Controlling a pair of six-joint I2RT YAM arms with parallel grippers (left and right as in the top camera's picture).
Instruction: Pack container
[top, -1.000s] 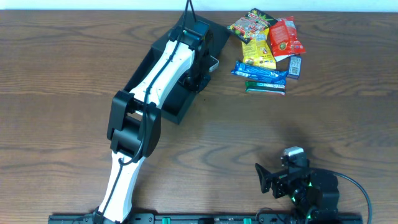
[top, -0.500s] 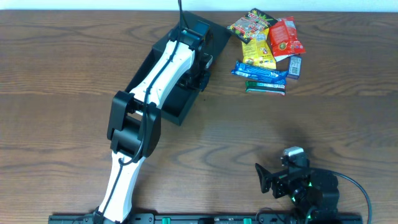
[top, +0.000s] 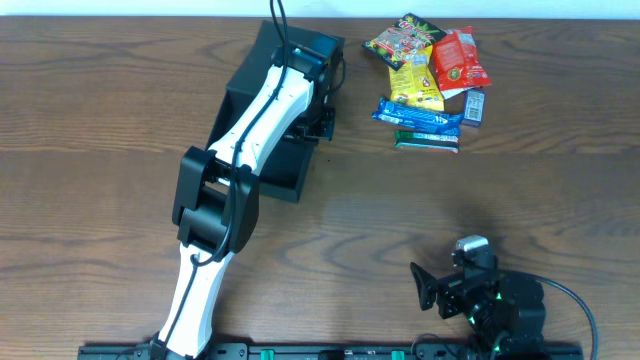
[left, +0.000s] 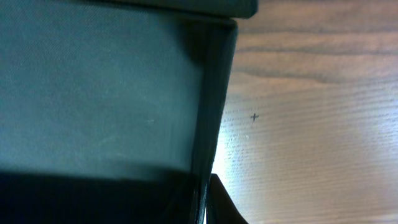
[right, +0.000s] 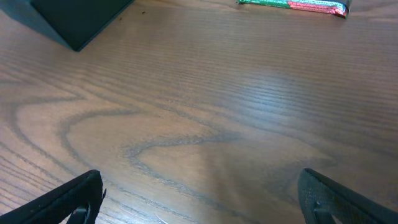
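A brown wood-grain tabletop (top: 520, 190) fills every view, lit evenly from above, with a soft pale sheen.

The overhead camera looked straight down from well above the table (top: 90, 130), taking in the whole top, with the robot's side at 6 o'clock. The left wrist camera sat very close against the container (left: 99, 93). The dark wall filled its frame from 12 round to 7 o'clock, leaving only bare wood toward 3 o'clock. The right wrist camera rode low over the table near the overhead view's 5 o'clock corner. It faced across the wood toward about 11 o'clock, with its own fingers (right: 74, 196) at the bottom corners. It shared with the overhead view a container corner at 11 o'clock and the green-and-red bar (right: 292, 4) at 1 o'clock.
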